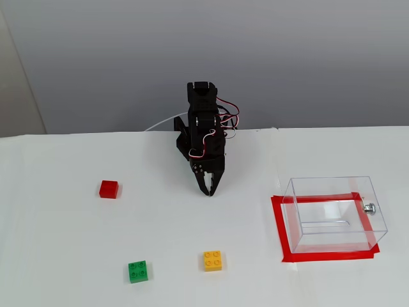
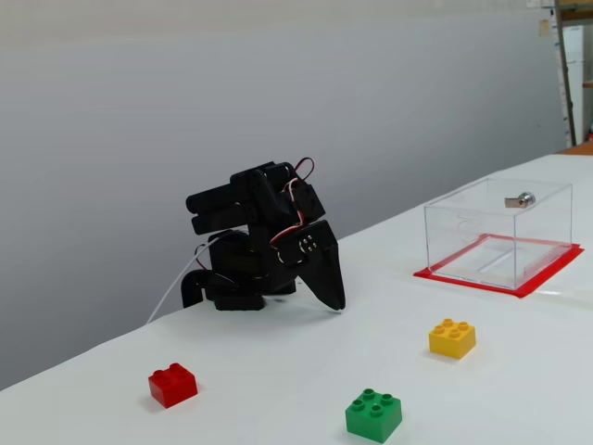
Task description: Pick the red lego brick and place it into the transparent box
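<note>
The arm [image 1: 203,128] sits folded at the back of the white desk [image 1: 77,243], its claw [image 1: 209,190] pointing down with the tips at or just above the desk surface; the fingers look pressed together, clenched on nothing. Taking the claw as the landmark: in the higher fixed view the red brick [image 1: 108,189] lies on the desk well to its left, at about the same depth, untouched. The green brick [image 1: 137,271] sits nearer the camera and to the left of the claw, and the yellow brick [image 1: 213,260] almost straight in front of it, both apart from the red brick. The box [image 1: 335,214] stands well to the right of the claw and slightly nearer the camera, inside a red tape rectangle [image 1: 281,236], with a small silver knob [image 1: 369,206] on its right wall. In the low fixed view the red brick [image 2: 172,385] lies left of the claw [image 2: 338,306] and the box [image 2: 500,232] far right.
</note>
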You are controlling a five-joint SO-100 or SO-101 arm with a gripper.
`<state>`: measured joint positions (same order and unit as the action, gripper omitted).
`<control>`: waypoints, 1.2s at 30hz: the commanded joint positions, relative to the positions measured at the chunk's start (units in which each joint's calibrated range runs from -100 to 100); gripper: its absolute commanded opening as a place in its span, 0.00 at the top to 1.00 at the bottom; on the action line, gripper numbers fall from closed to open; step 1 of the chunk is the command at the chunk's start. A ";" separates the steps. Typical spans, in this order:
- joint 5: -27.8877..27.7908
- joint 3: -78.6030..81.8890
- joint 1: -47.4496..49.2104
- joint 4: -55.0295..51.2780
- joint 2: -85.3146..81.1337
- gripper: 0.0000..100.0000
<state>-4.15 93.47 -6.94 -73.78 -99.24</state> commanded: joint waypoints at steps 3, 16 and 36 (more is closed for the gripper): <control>-0.28 -1.33 -0.19 -0.20 -0.51 0.98; -0.28 -1.33 -0.19 -0.20 -0.51 0.98; -0.28 -1.24 0.40 -0.02 -0.51 0.98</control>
<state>-4.15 93.47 -6.84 -73.78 -99.24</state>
